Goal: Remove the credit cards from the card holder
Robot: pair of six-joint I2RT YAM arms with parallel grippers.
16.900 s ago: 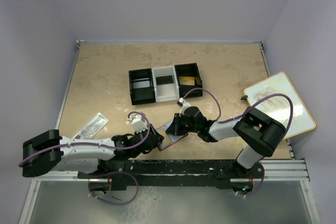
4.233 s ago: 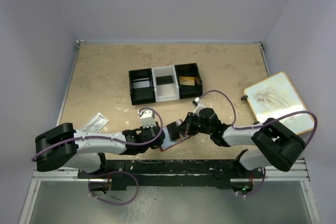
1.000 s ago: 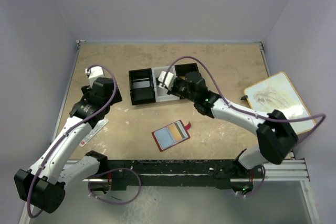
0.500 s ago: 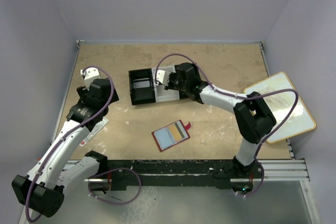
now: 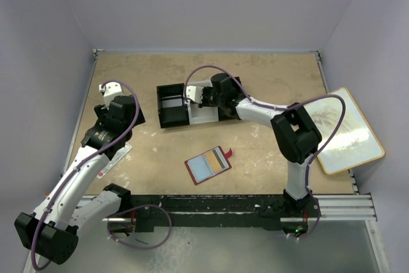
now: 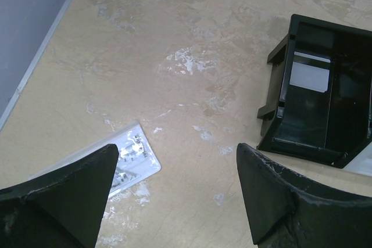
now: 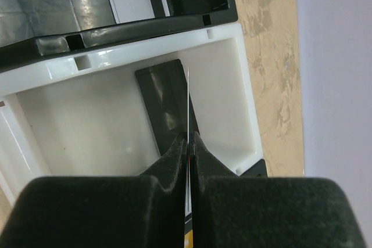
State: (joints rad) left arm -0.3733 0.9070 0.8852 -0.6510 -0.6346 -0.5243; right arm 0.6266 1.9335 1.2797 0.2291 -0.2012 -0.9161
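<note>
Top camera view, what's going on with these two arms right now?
The right gripper is shut on a thin card, held edge-on over the white middle compartment of the tray, where a dark card already lies. The card holder lies open on the table, apart from both arms. The left gripper hangs open above the table near a clear plastic packet, holding nothing.

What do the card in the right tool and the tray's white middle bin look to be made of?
card: probably thin rigid plastic; seen edge-on, it shows as a dead-straight line in the shut right tool.
white bin: glossy moulded plastic, judging by the soft reflections, rounded rim and square slots in its walls.
</note>
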